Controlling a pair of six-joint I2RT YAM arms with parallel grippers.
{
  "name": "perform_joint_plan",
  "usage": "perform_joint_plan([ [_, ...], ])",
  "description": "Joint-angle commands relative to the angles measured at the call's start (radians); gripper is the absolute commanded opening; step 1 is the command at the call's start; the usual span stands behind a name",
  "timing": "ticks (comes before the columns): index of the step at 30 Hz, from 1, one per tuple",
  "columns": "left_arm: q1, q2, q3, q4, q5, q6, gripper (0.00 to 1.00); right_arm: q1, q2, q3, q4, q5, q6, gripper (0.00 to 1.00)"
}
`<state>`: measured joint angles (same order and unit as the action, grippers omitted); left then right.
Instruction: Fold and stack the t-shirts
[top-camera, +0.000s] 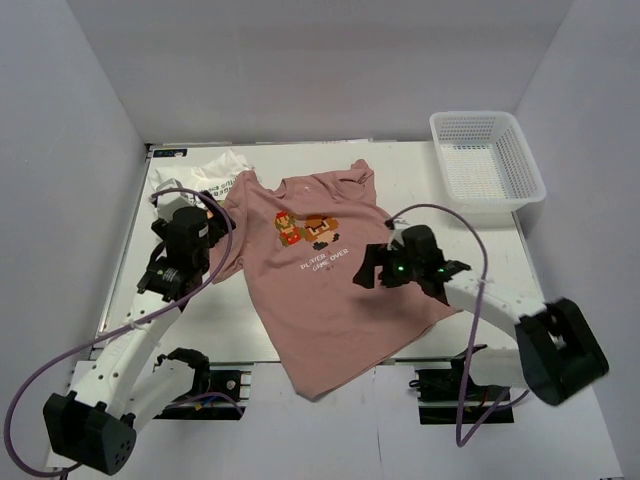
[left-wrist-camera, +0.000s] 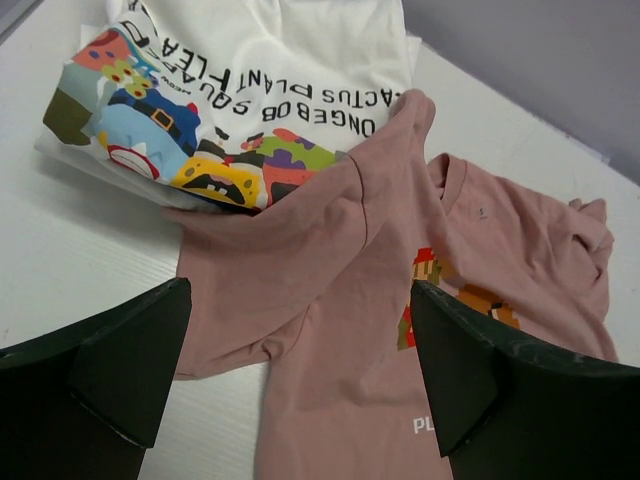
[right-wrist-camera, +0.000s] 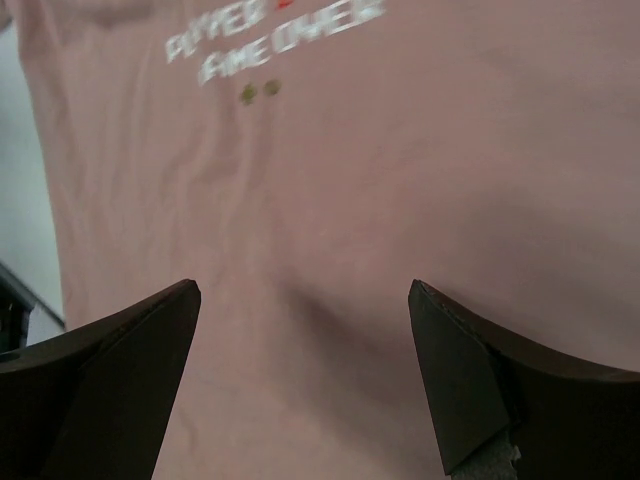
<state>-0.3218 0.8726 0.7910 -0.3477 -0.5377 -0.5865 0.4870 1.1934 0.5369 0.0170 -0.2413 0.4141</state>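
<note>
The white surface (top-camera: 420, 170) is mostly taken up by the pink t-shirt (top-camera: 330, 300). It's laid print-up but crooked, directly under my right pincer (right-wrist-camera: 303, 290) and just ahead of my left pincer (left-wrist-camera: 300, 290). The white t-shirt (top-camera: 205, 172) is bunched up beyond the left one, and the pink sleeve overlaps its edge. Both pincers are spread wide and hold nothing. My guess is folding hasn't really started. Next I'd drop down and pinch a pink sleeve or hem without snagging the white one.
</note>
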Motion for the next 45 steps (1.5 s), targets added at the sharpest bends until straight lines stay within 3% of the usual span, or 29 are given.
perform_joint_plan([
  [1,0.004,0.020,0.028,0.001,0.041,0.024,1.00,0.120,0.134,0.101,0.107,-0.075,-0.006,0.90],
  [7,0.004,0.029,0.037,-0.010,0.015,0.024,1.00,0.188,0.333,0.196,0.048,0.071,0.028,0.90],
  [16,0.004,0.020,0.027,0.018,0.005,0.024,1.00,0.124,0.515,0.258,-0.215,0.237,0.087,0.90],
  [17,0.004,0.031,0.027,0.027,0.005,0.024,1.00,0.093,0.520,0.264,-0.257,0.300,0.092,0.90],
  [27,0.004,0.115,0.099,-0.051,-0.025,0.002,1.00,-0.123,0.543,0.347,-0.419,0.384,0.055,0.90],
  [34,0.004,0.170,0.142,-0.117,-0.045,-0.027,1.00,-0.231,0.600,0.501,-0.520,0.533,0.006,0.90],
  [40,0.004,0.207,0.189,-0.172,-0.054,-0.052,1.00,-0.239,0.489,0.508,-0.454,0.420,-0.104,0.90],
  [41,0.004,0.224,0.200,-0.172,-0.054,-0.061,1.00,-0.229,0.476,0.499,-0.403,0.302,-0.125,0.90],
  [45,0.013,0.305,0.267,-0.183,-0.042,-0.061,1.00,-0.168,0.329,0.416,-0.284,0.145,-0.207,0.90],
])
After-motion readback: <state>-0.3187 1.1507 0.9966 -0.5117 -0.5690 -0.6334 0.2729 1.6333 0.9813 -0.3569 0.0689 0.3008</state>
